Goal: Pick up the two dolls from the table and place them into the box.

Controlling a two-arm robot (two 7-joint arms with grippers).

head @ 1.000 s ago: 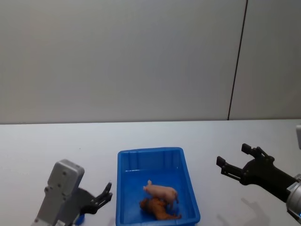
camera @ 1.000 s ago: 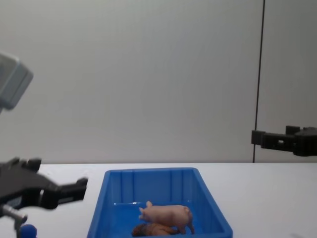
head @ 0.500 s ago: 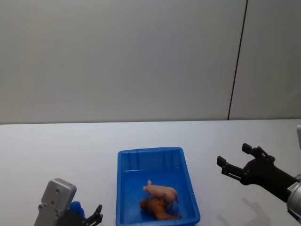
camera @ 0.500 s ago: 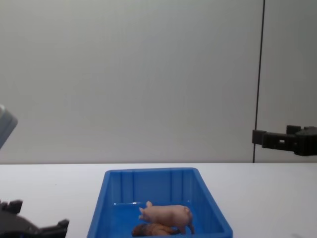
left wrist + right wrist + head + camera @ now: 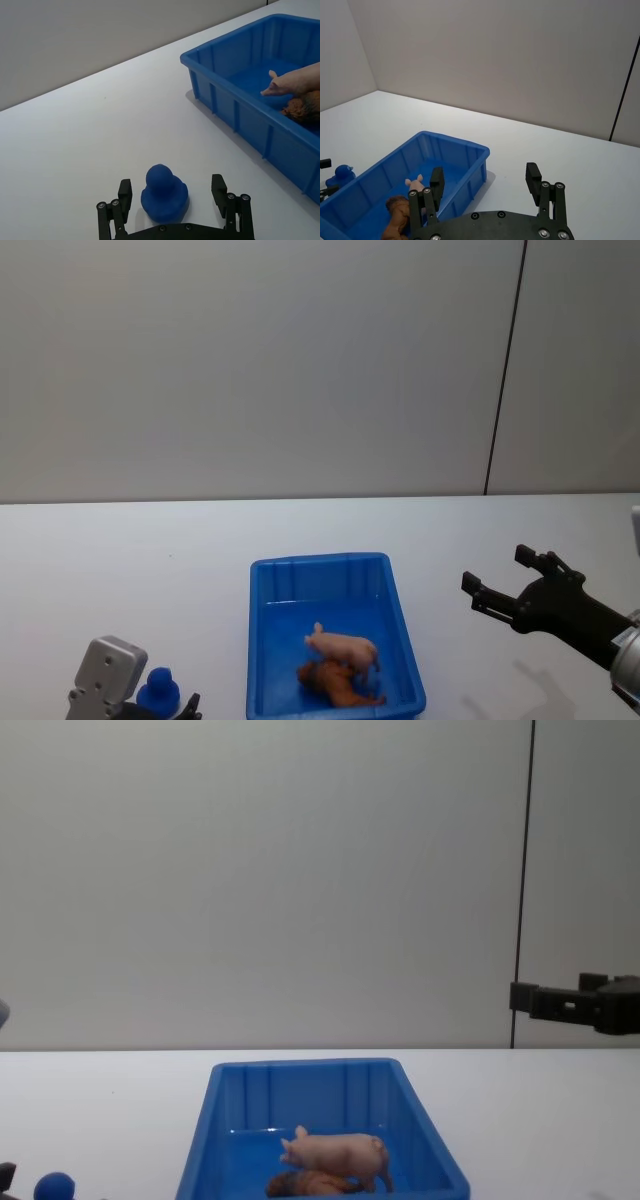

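The bright blue rectangular plastic box (image 5: 335, 635) sits on the flat white counter (image 5: 200, 540), and two dolls are already inside it: the pale pink toy pig (image 5: 343, 647) stands on the floor of the box, and the brown maned toy lion (image 5: 338, 683) lies just beside it, toward the box's near wall. Over the last second the left end effector (image 5: 174, 211) has moved away from beside the box's left wall and sunk toward the counter's near edge; it now hangs low, well left of the box, its fingers spread apart and empty on either side of a small blue rounded toy (image 5: 164, 193) without touching it. The right end effector (image 5: 506, 590) has not moved: it hovers to the right of the box, above the counter, fingers apart and grasping nothing. With two figurines in the box and the left arm lowering around the blue toy to grasp it, the placing is not finished; the blue toy is the next doll to pick up.
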